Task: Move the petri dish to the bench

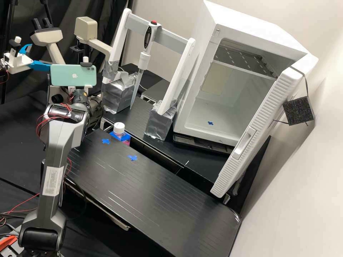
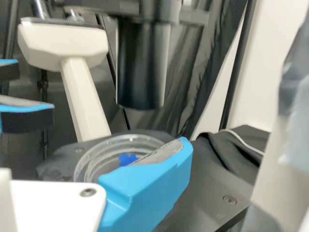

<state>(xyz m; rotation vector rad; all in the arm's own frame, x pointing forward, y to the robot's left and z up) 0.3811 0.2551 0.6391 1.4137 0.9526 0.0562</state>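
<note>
The gripper [image 2: 147, 186] is sitting right beside the petri dish [image 2: 104, 150], presumably for a side grasp; it is open, not gripping. A blue mark [image 2: 127, 159] is showing through the dish, probably marking its spot. Below the gripper, the tabletop [image 1: 150, 192] is offering room.

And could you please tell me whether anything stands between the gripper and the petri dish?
Nothing visible does: in the wrist view, the gripper overlaps the petri dish, with a black cylinder above.
</note>
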